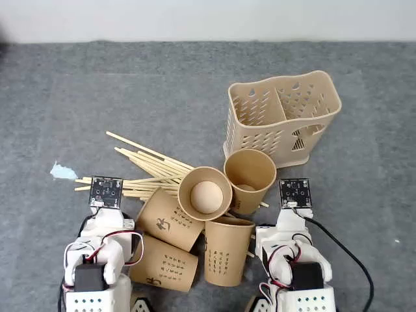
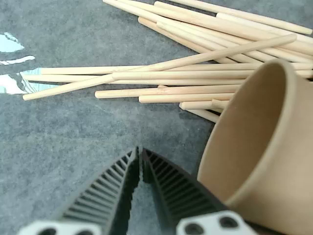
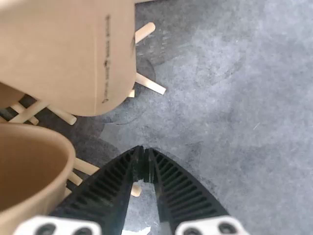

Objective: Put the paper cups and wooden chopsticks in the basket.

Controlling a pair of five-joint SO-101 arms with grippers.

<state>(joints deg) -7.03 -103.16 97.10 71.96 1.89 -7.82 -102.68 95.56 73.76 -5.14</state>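
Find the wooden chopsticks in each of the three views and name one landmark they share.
High view: chopsticks fan out left of the paper cups.
Left wrist view: chopsticks beyond the left gripper, beside a cup.
Right wrist view: ends poking from under cups.
Shared landmark: the paper cups.

This looks like a robotics lab bench: a grey felt mat [image 1: 78,97] below a bare white wall [image 1: 195,19], with the left arm [image 1: 97,257] and right arm [image 1: 292,253] showing exposed wiring.

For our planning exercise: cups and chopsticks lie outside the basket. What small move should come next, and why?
Probably open the right gripper and reach for the cup beside the basket: that gripper is shut, empty, and this cup lies nearest the basket.
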